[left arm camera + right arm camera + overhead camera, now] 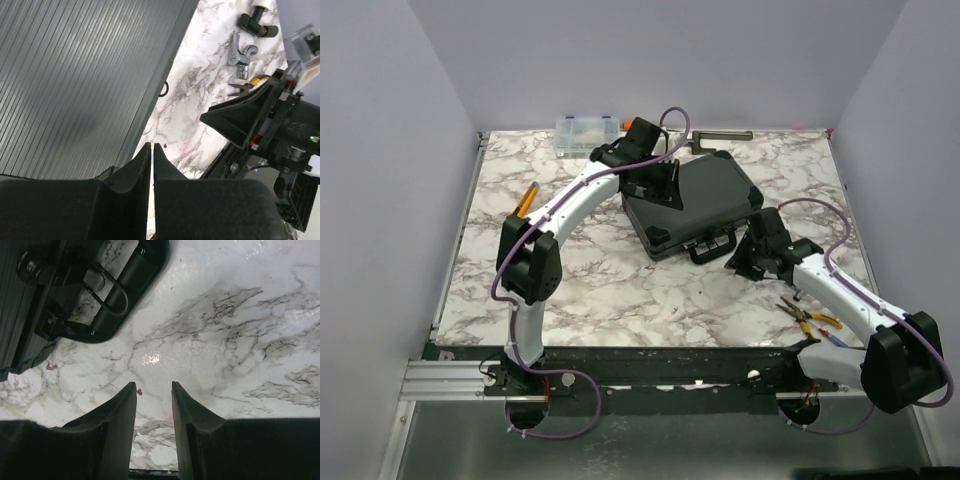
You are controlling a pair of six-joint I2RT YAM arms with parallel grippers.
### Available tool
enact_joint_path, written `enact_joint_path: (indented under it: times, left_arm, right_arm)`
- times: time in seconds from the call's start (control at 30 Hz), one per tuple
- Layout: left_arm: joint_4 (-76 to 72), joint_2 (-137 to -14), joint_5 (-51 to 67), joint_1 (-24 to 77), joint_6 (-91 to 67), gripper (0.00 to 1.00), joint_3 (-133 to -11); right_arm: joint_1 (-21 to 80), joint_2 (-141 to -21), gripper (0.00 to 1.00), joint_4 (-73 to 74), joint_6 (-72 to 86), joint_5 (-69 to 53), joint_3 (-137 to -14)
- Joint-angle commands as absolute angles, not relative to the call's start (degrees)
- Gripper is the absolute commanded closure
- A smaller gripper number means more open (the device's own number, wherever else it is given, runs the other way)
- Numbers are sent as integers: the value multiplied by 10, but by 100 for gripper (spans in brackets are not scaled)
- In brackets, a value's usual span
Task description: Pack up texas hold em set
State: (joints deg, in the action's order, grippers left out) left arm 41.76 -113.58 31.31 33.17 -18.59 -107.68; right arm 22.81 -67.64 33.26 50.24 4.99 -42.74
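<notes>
Your black briefcase lies shut at the marble table's far middle. Its long axis runs near-left to far-right, and its handle faces the table's near-right. Your left gripper is pressed together, empty, at the lid's edge. Your right gripper stands partly spread above bare table.

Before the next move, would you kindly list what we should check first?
1. The briefcase closed: ok, lid down, flat on the table.
2. The left pincer empty: ok, shut on nothing at the ribbed lid.
3. The right pincer empty: ok, open above bare marble.
4. The handle reachable: ok, uncovered, just ahead of the right pincer.
5. Case latched: cannot tell.
6. All chips inside: cannot tell, the case is shut.
</notes>
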Motion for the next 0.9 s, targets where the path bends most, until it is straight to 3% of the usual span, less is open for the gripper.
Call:
enact_joint_path:
  times: [0.0, 0.27, 0.87]
  left_arm:
    - [424, -1157, 276, 341, -179, 97, -1079]
    - [425, -1159, 253, 344, -181, 100, -1035]
    - [386, -1122, 235, 351, -186, 100, -904]
  right_arm:
    - [218, -695, 63, 275, 526, 54, -429]
    - [165, -755, 67, 198, 544, -31, -410]
    - [138, -842, 75, 112, 571, -84, -370]
